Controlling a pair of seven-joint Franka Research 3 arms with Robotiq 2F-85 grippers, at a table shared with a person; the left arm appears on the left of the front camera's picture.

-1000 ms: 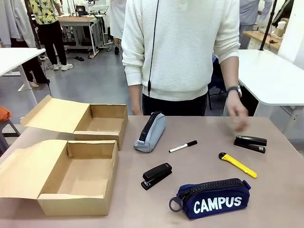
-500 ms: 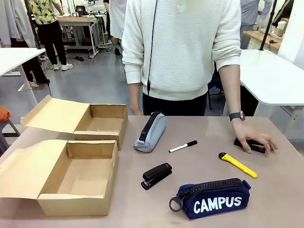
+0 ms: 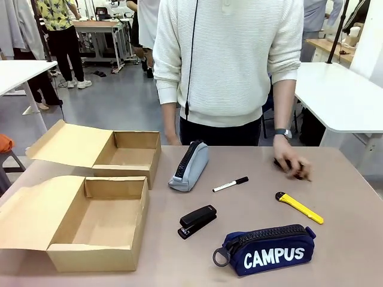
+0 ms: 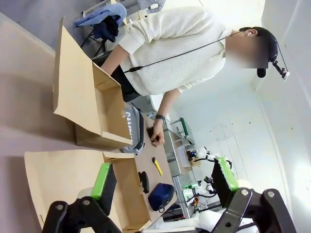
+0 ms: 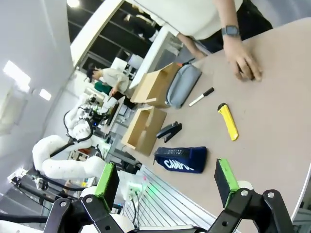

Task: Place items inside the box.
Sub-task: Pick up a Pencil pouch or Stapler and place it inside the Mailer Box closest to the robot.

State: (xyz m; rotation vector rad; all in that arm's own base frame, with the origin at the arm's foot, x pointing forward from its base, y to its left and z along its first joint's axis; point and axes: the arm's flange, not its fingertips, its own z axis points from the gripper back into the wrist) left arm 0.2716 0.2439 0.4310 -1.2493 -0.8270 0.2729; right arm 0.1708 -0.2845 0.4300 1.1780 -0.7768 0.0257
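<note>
On the table lie a grey pencil case [image 3: 190, 165], a white-and-black marker [image 3: 230, 184], a black stapler [image 3: 197, 221], a yellow utility knife [image 3: 299, 207] and a navy CAMPUS pouch [image 3: 266, 249]. Two open cardboard boxes stand at the left, a near box [image 3: 96, 224] and a far box [image 3: 122, 154]; both look empty. The person's hand [image 3: 292, 164] covers a small dark item at the far right. My left gripper [image 4: 164, 177] hangs open in the air on the near side of the boxes. My right gripper [image 5: 165, 178] is open too, high up on the near side of the pouch [image 5: 182, 159] and knife [image 5: 228, 121].
The person in a white sweater [image 3: 230, 60] stands at the table's far edge. White tables [image 3: 341, 95] and other people are in the room behind. Bare tabletop [image 3: 353, 251] lies at the right, in front of the knife.
The person's hand came down on the second black stapler at the right and slid it toward the far edge and a little left; it is now under the hand. My right gripper moved sideways and turned a little; the left one stayed still.
</note>
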